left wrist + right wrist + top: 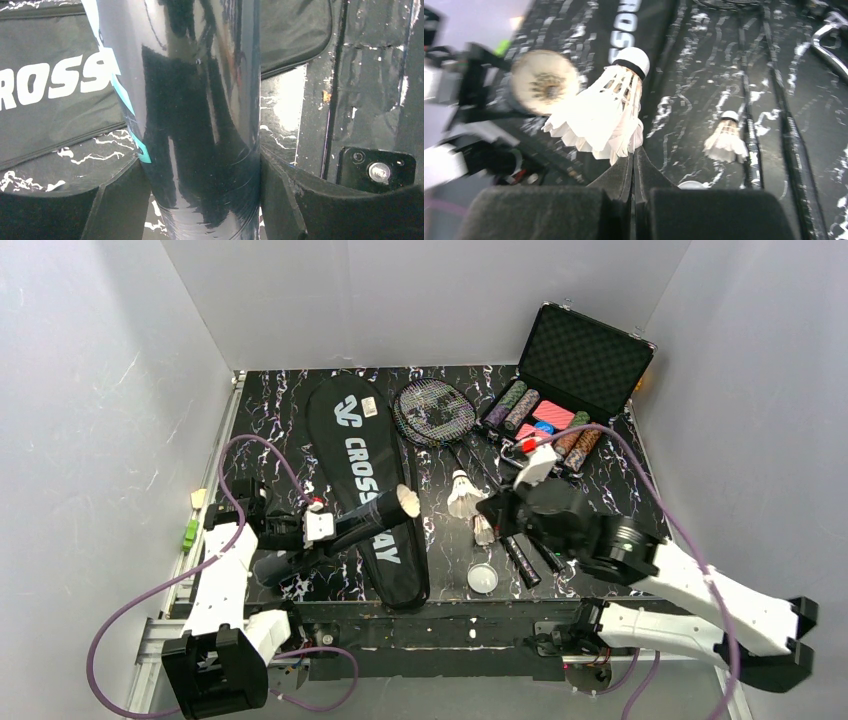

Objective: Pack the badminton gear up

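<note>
- Right pincer (634, 167) is pressing together on the feather skirt of a shuttlecock (604, 115). It is holding it off the bench (270, 410) with the cork tip pointing away, toward the bag (365, 475).
- Left pincer (200, 200) is pinching the tube (200, 115), with one dark finger (117, 205) sitting on each side of its glossy wall.
- The tube is hanging tilted over the near half of the bag, its open mouth (544, 82) facing the right pincer. The mouth and the held shuttlecock are near each other but apart.
- Something pale is showing inside the mouth, too blurred to name.
- A second shuttlecock (462, 495) is standing on the bench with its cork up, just beside the racket shafts.
- A round white lid (483, 578) is lying flat on the bench near the front edge, right of the bag.
- Two rackets (433, 412) are lying together on the bench. Their heads are overlapping beside the top of the bag, and their handles are running toward the right arm.
- The bag is lying flat lengthwise on the left-centre of the bench, with the "CROSSWAY" lettering facing up.
- A black case (585, 360) is sitting open at the far right corner with chips (540, 415) inside.
</note>
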`<state>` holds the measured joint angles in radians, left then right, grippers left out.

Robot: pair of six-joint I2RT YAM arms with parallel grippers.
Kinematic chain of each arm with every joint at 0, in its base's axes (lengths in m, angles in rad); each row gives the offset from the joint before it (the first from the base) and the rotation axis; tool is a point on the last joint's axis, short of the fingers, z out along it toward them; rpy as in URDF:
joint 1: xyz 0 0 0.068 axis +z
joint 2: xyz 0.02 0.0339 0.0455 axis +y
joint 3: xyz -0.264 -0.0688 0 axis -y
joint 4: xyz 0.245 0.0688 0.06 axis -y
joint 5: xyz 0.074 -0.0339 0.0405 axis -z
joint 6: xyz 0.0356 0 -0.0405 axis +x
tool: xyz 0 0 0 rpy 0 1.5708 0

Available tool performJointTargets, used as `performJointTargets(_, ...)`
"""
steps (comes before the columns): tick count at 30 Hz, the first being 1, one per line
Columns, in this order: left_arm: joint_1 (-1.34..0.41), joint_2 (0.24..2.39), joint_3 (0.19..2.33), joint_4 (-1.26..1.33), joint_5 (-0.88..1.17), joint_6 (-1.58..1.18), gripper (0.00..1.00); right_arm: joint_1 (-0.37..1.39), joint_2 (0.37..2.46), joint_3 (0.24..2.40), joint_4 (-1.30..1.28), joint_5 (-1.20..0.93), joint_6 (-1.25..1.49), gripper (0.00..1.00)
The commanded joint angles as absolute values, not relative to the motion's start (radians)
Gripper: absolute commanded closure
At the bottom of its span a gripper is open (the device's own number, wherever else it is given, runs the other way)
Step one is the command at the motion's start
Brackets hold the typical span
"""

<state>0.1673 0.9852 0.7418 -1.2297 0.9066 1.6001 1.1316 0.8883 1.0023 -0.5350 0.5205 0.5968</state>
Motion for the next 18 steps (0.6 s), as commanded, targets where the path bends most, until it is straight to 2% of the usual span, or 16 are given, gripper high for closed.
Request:
performJointTargets(1,0.171,0.954,0.758,-1.325,0.968,1.804,0.99,1.101,0.802,1.081,-0.612,0.18,0.53,0.99)
performJointTargets(5,0.172,0.947,0.77,-1.371,0.98,1.875,0.99,1.086,0.829,1.118,-0.615,-0.047,0.515,0.99)
performJointTargets(18,0.172,0.933,0.784,-1.441,0.977,1.979,0.99,0.998,0.9,1.093,-0.516,-0.38,0.553,0.99)
